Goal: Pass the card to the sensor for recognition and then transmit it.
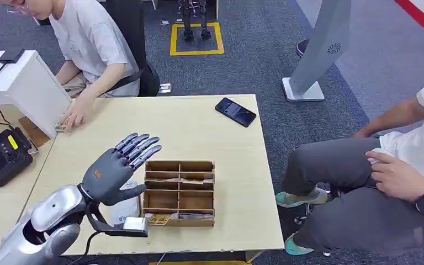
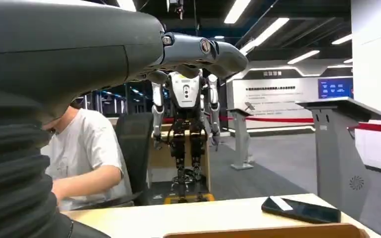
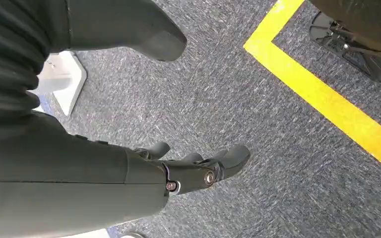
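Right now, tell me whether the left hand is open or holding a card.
Open. The left hand hovers over the table beside the wooden box, fingers spread, nothing in them.

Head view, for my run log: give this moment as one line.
left hand: open, above table beside wooden organizer | right hand: empty, over carpet | card: not held

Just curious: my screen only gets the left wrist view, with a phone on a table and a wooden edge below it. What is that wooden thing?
Observer: A wooden box divided into compartments, open-topped, on the table.
Operator: Is the left hand holding a card?
Observer: No. The left hand hovers beside the box, fingers spread, empty.
Operator: And the other hand?
Observer: The right hand hangs over grey carpet near a yellow line, holding nothing.
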Robot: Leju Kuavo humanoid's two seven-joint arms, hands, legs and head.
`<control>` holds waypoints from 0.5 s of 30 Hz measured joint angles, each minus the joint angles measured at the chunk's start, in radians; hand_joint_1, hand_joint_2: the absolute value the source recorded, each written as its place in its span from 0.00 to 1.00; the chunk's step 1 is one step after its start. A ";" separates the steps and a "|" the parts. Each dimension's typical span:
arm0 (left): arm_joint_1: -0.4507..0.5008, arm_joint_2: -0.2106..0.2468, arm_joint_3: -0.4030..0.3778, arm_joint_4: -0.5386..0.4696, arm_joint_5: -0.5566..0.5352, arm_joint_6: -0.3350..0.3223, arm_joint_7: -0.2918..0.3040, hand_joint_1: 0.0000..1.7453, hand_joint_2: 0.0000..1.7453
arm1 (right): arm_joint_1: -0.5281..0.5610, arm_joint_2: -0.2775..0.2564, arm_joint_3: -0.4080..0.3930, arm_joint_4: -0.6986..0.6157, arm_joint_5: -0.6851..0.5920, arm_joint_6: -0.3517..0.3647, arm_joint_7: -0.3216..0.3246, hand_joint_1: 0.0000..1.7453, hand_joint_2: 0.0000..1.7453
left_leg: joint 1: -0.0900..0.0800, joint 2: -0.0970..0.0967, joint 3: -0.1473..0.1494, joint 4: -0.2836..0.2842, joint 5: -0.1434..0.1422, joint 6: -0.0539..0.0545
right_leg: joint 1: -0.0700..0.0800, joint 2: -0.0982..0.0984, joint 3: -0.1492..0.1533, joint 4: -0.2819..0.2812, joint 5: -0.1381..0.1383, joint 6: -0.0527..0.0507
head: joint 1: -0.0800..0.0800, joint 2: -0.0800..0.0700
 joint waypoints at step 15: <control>-0.002 -0.027 0.000 0.050 0.006 -0.030 0.011 0.00 1.00 | -0.004 0.000 0.000 0.004 0.000 0.023 -0.008 0.00 1.00 | 0.000 0.000 0.000 0.000 0.000 0.000 | 0.000 0.000 0.000 0.000 0.000 0.000 | 0.000 0.000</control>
